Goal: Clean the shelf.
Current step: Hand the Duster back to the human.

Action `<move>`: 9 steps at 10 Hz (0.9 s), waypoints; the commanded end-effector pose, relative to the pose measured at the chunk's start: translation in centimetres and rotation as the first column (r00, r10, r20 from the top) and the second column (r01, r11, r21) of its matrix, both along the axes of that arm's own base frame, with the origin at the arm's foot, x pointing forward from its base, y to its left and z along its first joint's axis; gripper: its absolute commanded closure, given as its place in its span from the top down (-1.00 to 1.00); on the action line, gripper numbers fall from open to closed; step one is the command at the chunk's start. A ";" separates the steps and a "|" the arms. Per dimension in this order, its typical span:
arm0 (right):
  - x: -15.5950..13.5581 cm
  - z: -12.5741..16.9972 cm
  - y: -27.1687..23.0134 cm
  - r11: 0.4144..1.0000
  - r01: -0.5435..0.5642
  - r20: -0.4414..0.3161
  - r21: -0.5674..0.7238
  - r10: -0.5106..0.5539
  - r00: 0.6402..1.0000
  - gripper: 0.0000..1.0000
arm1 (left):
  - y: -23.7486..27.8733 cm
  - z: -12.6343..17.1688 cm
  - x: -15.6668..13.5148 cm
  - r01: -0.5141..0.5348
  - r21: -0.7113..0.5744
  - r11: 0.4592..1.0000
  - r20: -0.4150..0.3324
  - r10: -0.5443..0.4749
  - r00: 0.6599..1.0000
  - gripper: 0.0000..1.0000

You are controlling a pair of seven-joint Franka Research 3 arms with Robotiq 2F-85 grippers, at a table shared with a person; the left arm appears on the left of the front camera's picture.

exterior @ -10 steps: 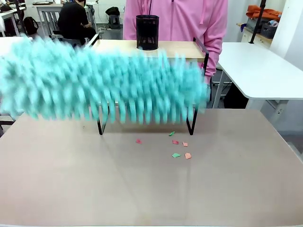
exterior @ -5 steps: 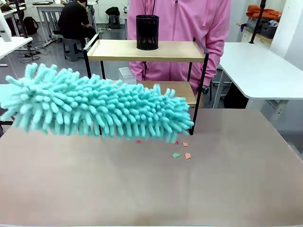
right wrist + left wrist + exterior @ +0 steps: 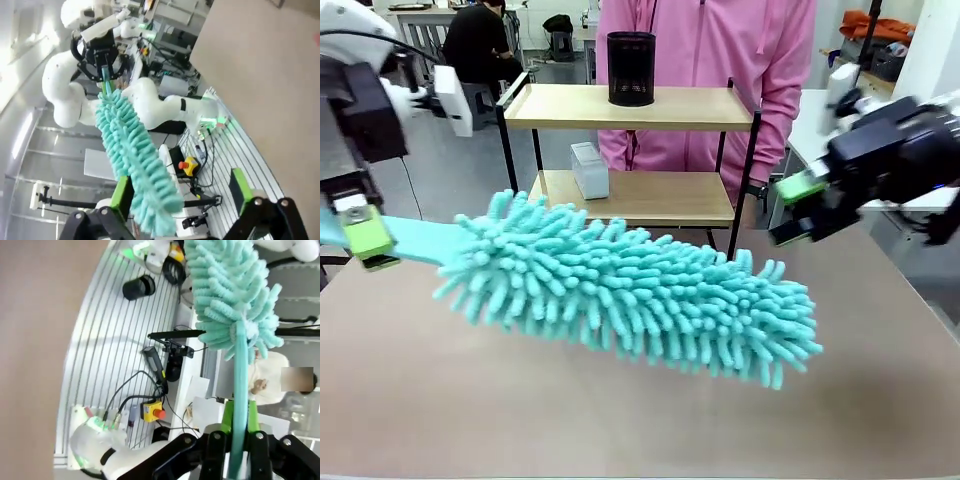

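Note:
The shelf [image 3: 672, 107] stands at the table's far side, its two wooden boards in a thin black frame. My left gripper [image 3: 365, 238] at the left is shut on the flat teal handle of a fluffy teal duster [image 3: 640, 292]. The duster's head slants down to the right above the table, in front of the shelf. In the left wrist view the handle runs up between the shut fingers [image 3: 239, 422] to the duster head [image 3: 230, 285]. My right gripper [image 3: 792, 212] hangs open beside the shelf's right leg. Its wrist view has the duster [image 3: 135, 150] between and beyond its spread fingers [image 3: 180, 192].
A black mesh cup [image 3: 631, 68] stands on the shelf's top board and a small white box [image 3: 588, 168] on the lower one. A person in a pink top [image 3: 720, 50] stands right behind the shelf. A white table [image 3: 820, 120] lies at the right.
The duster has swung lower and to the right, now covering the paper scraps on the table. Both arms have come into the front view.

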State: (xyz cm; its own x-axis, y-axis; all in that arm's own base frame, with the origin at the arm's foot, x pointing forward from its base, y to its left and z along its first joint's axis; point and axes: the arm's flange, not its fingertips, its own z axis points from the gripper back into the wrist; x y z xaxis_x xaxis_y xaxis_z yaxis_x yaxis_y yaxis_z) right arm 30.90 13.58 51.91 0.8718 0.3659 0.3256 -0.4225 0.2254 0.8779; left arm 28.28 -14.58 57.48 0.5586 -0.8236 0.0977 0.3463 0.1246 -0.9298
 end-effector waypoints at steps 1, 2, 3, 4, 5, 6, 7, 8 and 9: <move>0.5 -0.9 2.1 0.989 -0.126 -0.005 0.079 0.127 0.992 1.00 | -0.1 0.0 1.0 0.012 -0.023 1.000 -0.038 -0.012 0.999 -0.75; -0.3 -1.1 3.4 0.977 -0.195 -0.018 0.081 0.197 0.980 1.00 | -0.4 -0.5 1.2 0.020 -0.022 1.000 -0.064 -0.022 0.998 -0.75; -1.0 -1.1 4.2 0.957 -0.268 -0.040 0.108 0.274 0.961 1.00 | -0.5 -0.8 1.7 0.013 -0.015 1.000 -0.079 -0.014 0.997 -0.75; -1.6 -1.3 4.4 0.952 -0.285 -0.041 0.111 0.291 0.956 1.00 | -0.4 -1.0 1.8 0.009 -0.019 1.000 -0.085 -0.010 0.996 -0.75; -2.2 -1.2 4.4 0.938 -0.318 -0.043 0.138 0.327 0.944 1.00 | -0.4 -1.3 1.9 0.000 -0.025 1.000 -0.088 -0.002 0.996 -0.75; -2.7 -1.1 4.6 0.932 -0.343 -0.039 0.119 0.349 0.936 1.00 | -0.4 -1.3 2.2 -0.021 -0.032 0.999 -0.085 0.018 0.996 -0.75; -3.4 -1.0 4.9 0.918 -0.384 -0.024 0.102 0.388 0.921 1.00 | -0.3 -1.4 2.3 -0.034 -0.056 0.998 -0.087 0.029 0.996 -0.75; -3.5 -1.2 5.1 0.914 -0.396 -0.021 0.089 0.400 0.916 1.00 | -0.2 -1.4 2.4 -0.039 -0.076 0.996 -0.091 0.032 0.995 -0.75; -3.4 -1.5 5.1 0.913 -0.396 -0.031 0.101 0.401 0.916 1.00 | -0.2 -1.4 2.4 -0.028 -0.092 0.995 -0.105 0.018 0.994 -0.75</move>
State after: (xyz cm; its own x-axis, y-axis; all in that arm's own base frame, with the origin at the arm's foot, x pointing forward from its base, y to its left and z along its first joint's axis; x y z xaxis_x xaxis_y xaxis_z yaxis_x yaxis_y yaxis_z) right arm 27.19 18.87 50.70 0.7034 0.6411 0.3069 -0.3913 -0.0112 0.9202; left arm 30.67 -14.75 55.86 0.5901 -0.8029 0.0852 0.2634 0.0917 -0.9603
